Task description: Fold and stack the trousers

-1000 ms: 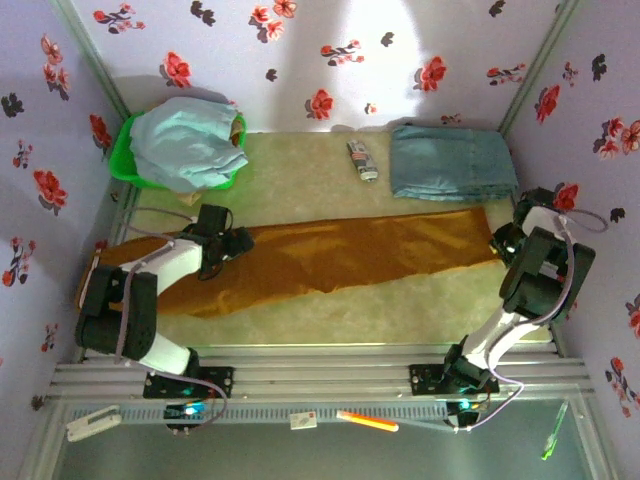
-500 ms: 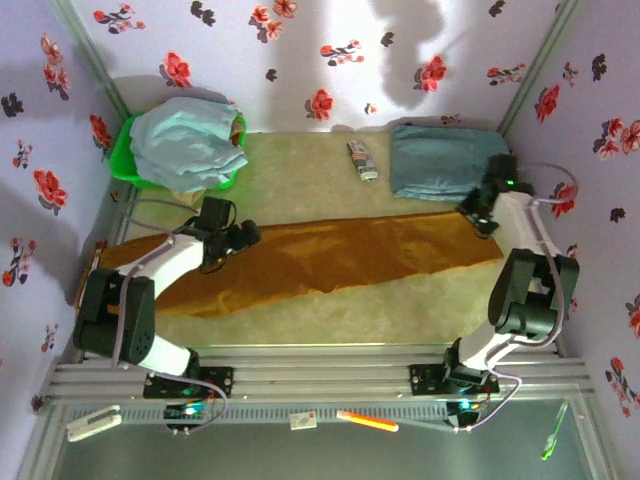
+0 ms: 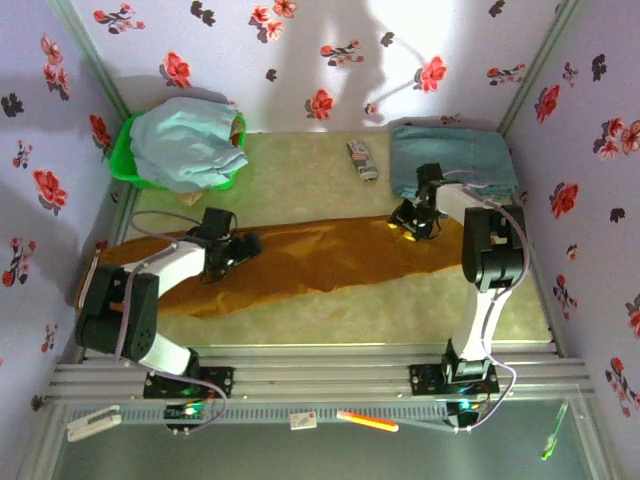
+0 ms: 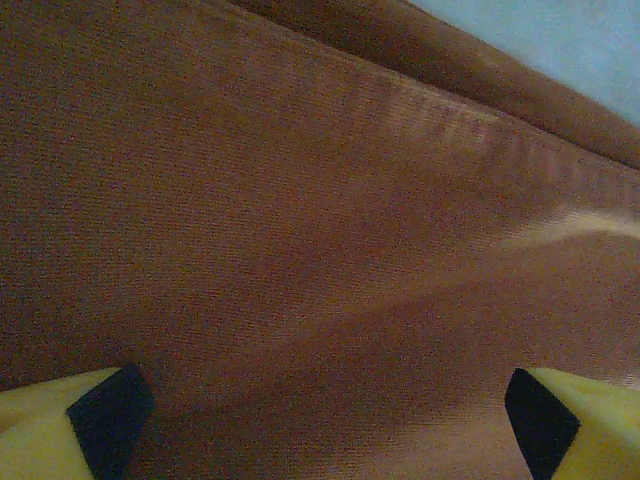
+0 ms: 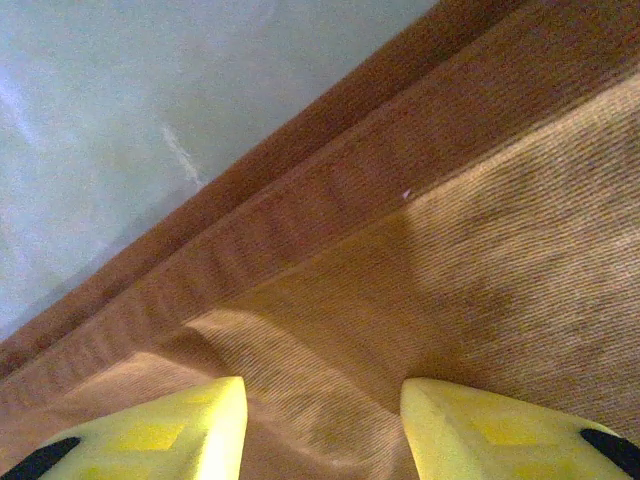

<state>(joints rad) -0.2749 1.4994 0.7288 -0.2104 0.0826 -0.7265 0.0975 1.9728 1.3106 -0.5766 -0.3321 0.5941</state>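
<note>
The ochre-brown trousers [image 3: 320,262] lie stretched left to right across the middle of the table. My left gripper [image 3: 245,245] hovers low over their left part. Its jaws are wide open, with the weave [image 4: 300,200] close beneath the left gripper [image 4: 320,410]. My right gripper [image 3: 410,225] is down on the trousers' far edge, right of the middle. In the right wrist view, the right gripper [image 5: 322,395] has its yellow fingers [image 5: 470,425] partly apart. They rest on the cloth [image 5: 470,200] with a low ridge of it between them, beside the layered hem. Nothing is clamped.
A green basket [image 3: 122,160] heaped with pale blue cloth [image 3: 185,145] stands at the back left. Folded blue-grey jeans [image 3: 455,162] lie at the back right, with a small remote-like object [image 3: 362,160] beside them. Flowered walls close in three sides. Bare pale table [image 3: 330,315] lies in front.
My right arm swung from the trousers' right end along their far edge leftward to near the middle. The left gripper crept slightly right. The trousers lie much as before.
</note>
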